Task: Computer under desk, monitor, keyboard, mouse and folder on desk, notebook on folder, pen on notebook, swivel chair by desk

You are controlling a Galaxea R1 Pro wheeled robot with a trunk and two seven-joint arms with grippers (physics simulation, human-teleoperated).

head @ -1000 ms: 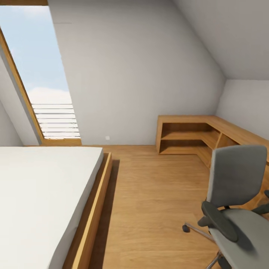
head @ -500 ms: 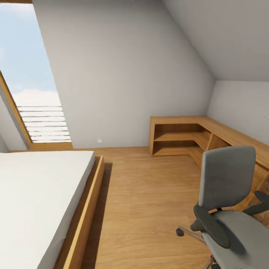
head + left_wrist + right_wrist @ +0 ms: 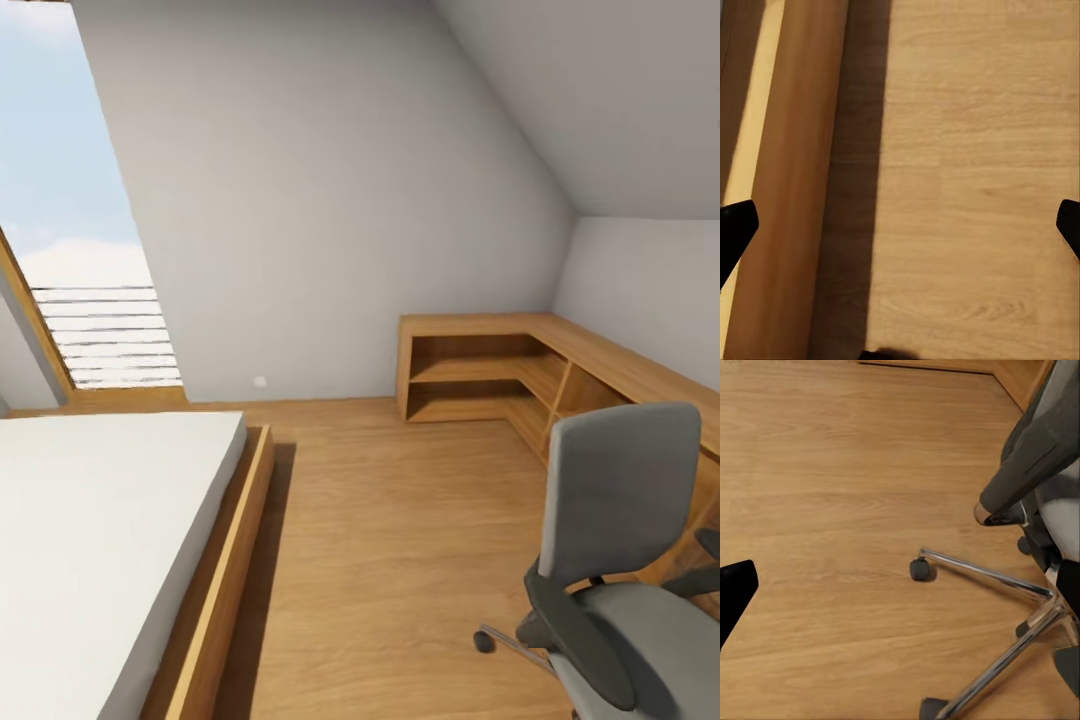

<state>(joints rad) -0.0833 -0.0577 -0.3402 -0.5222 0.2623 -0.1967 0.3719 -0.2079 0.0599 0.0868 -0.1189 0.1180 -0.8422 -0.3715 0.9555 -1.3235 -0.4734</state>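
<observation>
I judge the task barely begun, going by what I can see: I'm in the bedroom, rolling about with nothing in hand; no desk, monitor, keyboard or computer is before me, so all the placing is left to do, as far as these views tell.

The swivel chair is the one task thing I have; in the head view it stands low at my right; the part of its seat I can see looks bare and grey, with no blue folder on it, though part of the seat is cut off.

My right gripper hangs wide open and empty over the floor; the chair's chrome base lies just beyond its fingertips, nearer one finger, one caster about midway between them.

My left gripper is likewise spread and holds nothing; under it is bare floor beside the bed frame, well apart from the chair.
</observation>
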